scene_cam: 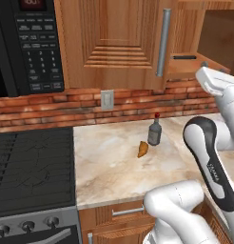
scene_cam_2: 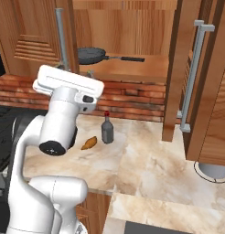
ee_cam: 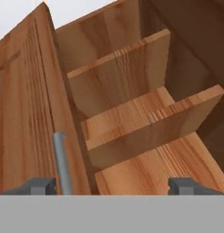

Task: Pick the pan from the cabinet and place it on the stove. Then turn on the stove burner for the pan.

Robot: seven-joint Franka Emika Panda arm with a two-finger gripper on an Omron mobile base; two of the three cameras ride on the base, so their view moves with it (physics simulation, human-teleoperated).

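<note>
Cabinet (scene_cam_2: 132, 27) open; pan (scene_cam_2: 91, 55) on its lower shelf, stove (scene_cam: 33, 167) bare.
The gripper (ee_cam: 112, 185) stands with jaws spread wide, holding nothing, facing the shelves. The pan looks rigid and fairly heavy; its long thin handle (scene_cam_2: 125, 58) likely offers the best grasp.

One pan (scene_cam_2: 92, 55) sits in the cabinet (scene_cam_2: 132, 27), one bottle (scene_cam_2: 107, 130) and one croissant (scene_cam_2: 89, 143) on the counter (scene_cam_2: 151, 160). One microwave (scene_cam: 28, 45), one stove (scene_cam: 33, 167), three knobs (scene_cam: 27, 226) showing.
</note>
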